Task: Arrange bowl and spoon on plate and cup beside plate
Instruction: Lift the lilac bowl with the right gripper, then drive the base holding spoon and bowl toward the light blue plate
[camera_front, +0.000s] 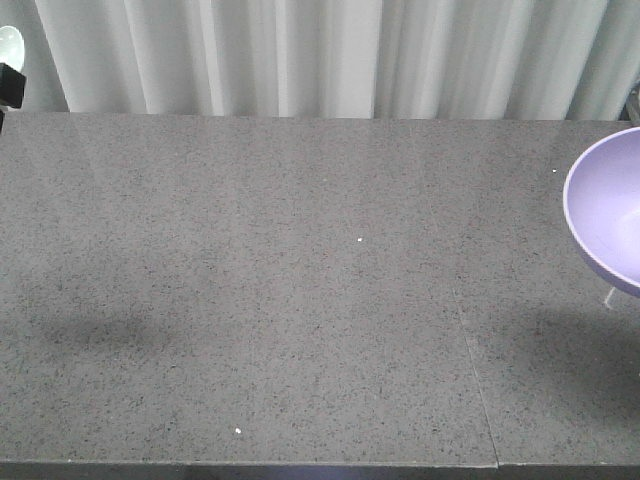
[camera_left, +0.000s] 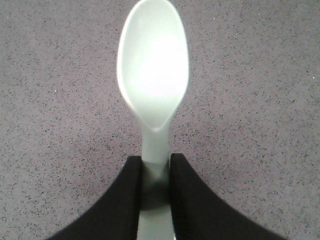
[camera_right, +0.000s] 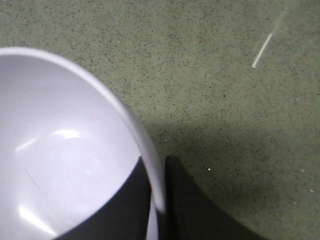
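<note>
The left end effector (camera_left: 155, 167) is shut tight on the handle of the spoon (camera_left: 152, 75); the round head of the spoon sticks out in front, over the bare counter (camera_front: 300, 300); in the front view the spoon sits high in the far left corner. The right end effector (camera_right: 156, 167) pinches the rim of the bowl (camera_right: 65, 150), one finger inside and one outside; the bowl is at the right edge of the front view, tipped a bit, and I think it is up off the counter, for there is a dark shadow under it.

So the step in hand looks like the carrying step; both things are picked up but not put down yet. The plate is not in any view, and the cup is not in any view, so I cannot tell where they are.

Next, I think the bowl needs to go over the plate and come down flat on it; then the spoon goes on the plate too; the two arms should take turns so they do not bump.

Count: one spoon; one bowl; no plate seen; no cup seen; a pale curtain (camera_front: 320, 55) hangs at the back.
</note>
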